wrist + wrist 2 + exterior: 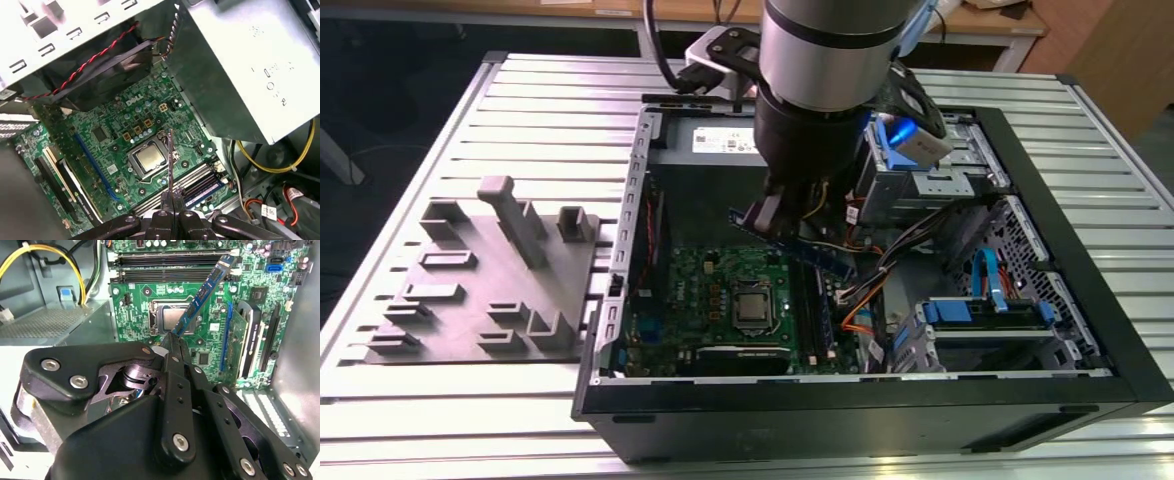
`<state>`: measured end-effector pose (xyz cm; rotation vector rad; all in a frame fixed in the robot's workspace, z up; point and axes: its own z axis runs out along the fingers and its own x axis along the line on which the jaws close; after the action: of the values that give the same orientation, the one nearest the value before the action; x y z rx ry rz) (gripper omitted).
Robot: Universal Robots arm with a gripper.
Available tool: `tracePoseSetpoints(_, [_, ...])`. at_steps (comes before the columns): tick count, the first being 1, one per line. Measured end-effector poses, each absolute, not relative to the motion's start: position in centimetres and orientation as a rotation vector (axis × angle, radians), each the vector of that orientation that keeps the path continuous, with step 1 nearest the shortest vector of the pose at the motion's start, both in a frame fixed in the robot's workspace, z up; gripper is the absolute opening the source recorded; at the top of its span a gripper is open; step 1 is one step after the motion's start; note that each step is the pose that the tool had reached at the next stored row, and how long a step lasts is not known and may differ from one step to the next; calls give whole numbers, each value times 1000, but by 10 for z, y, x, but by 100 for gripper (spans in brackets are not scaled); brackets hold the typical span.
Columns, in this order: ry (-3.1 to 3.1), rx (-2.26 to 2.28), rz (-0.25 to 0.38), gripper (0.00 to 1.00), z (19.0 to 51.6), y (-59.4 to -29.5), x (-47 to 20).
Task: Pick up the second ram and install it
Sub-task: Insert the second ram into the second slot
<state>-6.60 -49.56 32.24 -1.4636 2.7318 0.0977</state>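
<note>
The gripper (172, 344) pinches the second ram (204, 290), slanting toward one o'clock above the motherboard (134, 315), tip near the memory slots (165, 260).

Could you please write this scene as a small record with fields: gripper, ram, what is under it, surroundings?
holding: gripper shut on the middle of the second ram
ram state: tilted, held over the motherboard, not seated
under it: CPU socket and long black slots
case: open computer case on a slatted table
beside case: grey fixture, on the exterior view's left
</note>
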Motion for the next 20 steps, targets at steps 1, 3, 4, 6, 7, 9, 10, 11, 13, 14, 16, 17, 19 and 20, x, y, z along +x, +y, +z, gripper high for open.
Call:
tracePoseSetpoints(1, [2739, -1450, 97, 8, 322, -496, -66])
tracePoseSetpoints(3, [2752, -1424, 97, 8, 322, -496, -66])
tracePoseSetpoints(4, [2758, -1411, 96, 8, 322, -496, -66])
tracePoseSetpoints(6, [2772, -1383, 96, 8, 322, -496, -66])
tracePoseSetpoints(7, [2778, -1369, 95, 8, 322, -496, -66])
tracePoseSetpoints(9, [2791, -1342, 94, 8, 322, -496, -66])
tracePoseSetpoints(10, [2798, -1327, 94, 8, 322, -496, -66])
tracePoseSetpoints(11, [2804, -1313, 93, 8, 322, -496, -66])
tracePoseSetpoints(13, [2817, -1283, 93, 8, 322, -496, -66])
tracePoseSetpoints(14, [2823, -1269, 92, 8, 322, -496, -66])
tracePoseSetpoints(16, [2851, -1202, 90, 8, 322, -496, -66])
tracePoseSetpoints(17, [2857, -1187, 89, 8, 322, -496, -66])
tracePoseSetpoints(19, [2870, -1155, 88, 8, 322, -496, -66])
tracePoseSetpoints(20, [2876, -1138, 87, 8, 322, -496, -66])
